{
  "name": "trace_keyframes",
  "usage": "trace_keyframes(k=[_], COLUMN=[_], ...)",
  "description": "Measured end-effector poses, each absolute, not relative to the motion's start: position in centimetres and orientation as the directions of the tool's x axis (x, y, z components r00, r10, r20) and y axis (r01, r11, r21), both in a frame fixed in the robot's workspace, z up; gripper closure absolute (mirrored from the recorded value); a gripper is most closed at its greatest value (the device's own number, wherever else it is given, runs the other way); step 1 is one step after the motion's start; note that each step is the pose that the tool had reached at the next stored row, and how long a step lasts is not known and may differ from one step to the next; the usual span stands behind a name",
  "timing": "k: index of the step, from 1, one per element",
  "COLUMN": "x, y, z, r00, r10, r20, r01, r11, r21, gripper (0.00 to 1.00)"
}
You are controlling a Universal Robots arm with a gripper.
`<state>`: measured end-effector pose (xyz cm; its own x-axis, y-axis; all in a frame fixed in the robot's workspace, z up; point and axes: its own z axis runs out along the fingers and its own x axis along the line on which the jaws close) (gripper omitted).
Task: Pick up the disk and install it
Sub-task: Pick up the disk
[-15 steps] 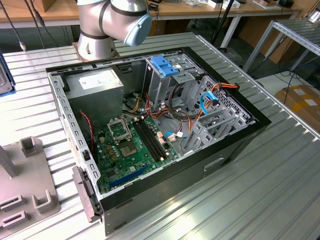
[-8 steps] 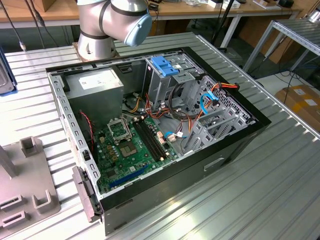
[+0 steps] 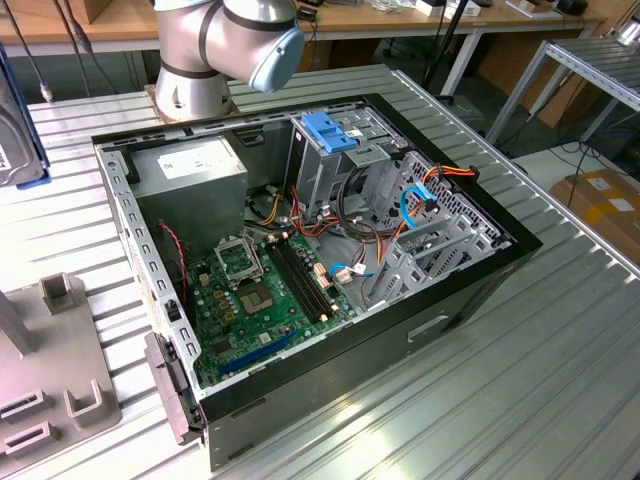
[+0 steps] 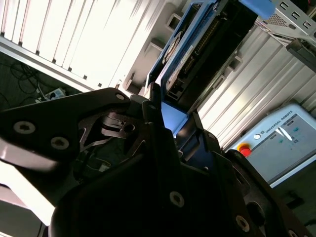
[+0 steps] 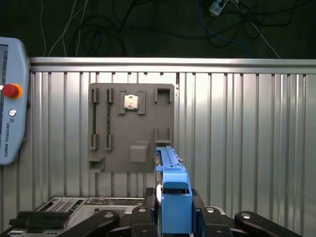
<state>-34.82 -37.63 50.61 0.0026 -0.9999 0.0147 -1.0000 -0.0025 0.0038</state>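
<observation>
First wrist view showed the disk (image 5: 170,163) standing on its thin edge between the black jaws, which were closed on its blue plastic frame from both sides. The disk was up in the air over the ribbed silver metal surface (image 5: 247,138). Beyond it lay a flat grey plate (image 5: 131,143) with raised blocks and slots. A small shiny square chip (image 5: 131,102) sat in one of its holders. A pale grey control pad (image 5: 9,123) with a round red button (image 5: 10,90) rested on the surface beside the plate. Loose cables (image 5: 98,29) lay on the dark floor past the edge of the surface.

In the second wrist view the disk (image 4: 192,44) looked flat and boxy. It was dark in the middle, with a blue rim and a row of tiny dots. The control pad (image 4: 279,143) lay near it on the ribbed metal.

In the exterior view an open black computer case (image 3: 330,375) lay on the surface (image 3: 450,420). Inside were a green board (image 3: 250,300), a grey box with a white label (image 3: 190,165) and a grey metal cage with a ribbed blue cap (image 3: 328,130). Red, orange and blue wires (image 3: 415,200) crowded across the grey metal bays beside the cage. The silver and pale blue arm (image 3: 230,40) stood behind the case. The grey plate (image 3: 40,380) sat at the exterior view's left, and a brown cardboard box (image 3: 600,200) sat low at the exterior view's right.
</observation>
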Motion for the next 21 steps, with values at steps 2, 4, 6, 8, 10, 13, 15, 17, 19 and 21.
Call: trace_keyframes(k=[2, 4, 6, 8, 10, 13, 15, 17, 19, 21], x=[-34.3, -33.7, -33.2, -32.7, -32.2, -31.1, -30.5, -29.9, -29.3, -28.9], y=[-37.6, -37.6, -37.6, -37.6, -37.6, -37.6, -37.6, -37.6, -37.6, -37.6], z=[50.6, 50.6, 50.6, 50.6, 50.6, 50.6, 50.6, 50.6, 50.6, 50.6], r00=[0.003, 0.003, 0.003, 0.003, 0.003, 0.003, 0.003, 0.003, 0.003, 0.003], r10=[-1.0, -1.0, -1.0, -1.0, -1.0, -1.0, -1.0, -1.0, -1.0, -1.0], r20=[0.015, 0.015, 0.015, 0.015, 0.015, 0.015, 0.015, 0.015, 0.015, 0.015], r01=[-1.0, -1.0, -1.0, -1.0, -1.0, -1.0, -1.0, -1.0, -1.0, -1.0], r11=[-0.002, -0.003, -0.003, -0.003, -0.003, -0.003, -0.003, -0.003, -0.003, -0.003], r21=[0.004, 0.004, 0.004, 0.004, 0.004, 0.004, 0.004, 0.004, 0.004, 0.004], gripper=[0.64, 0.64, 0.64, 0.64, 0.64, 0.64, 0.64, 0.64, 0.64, 0.64])
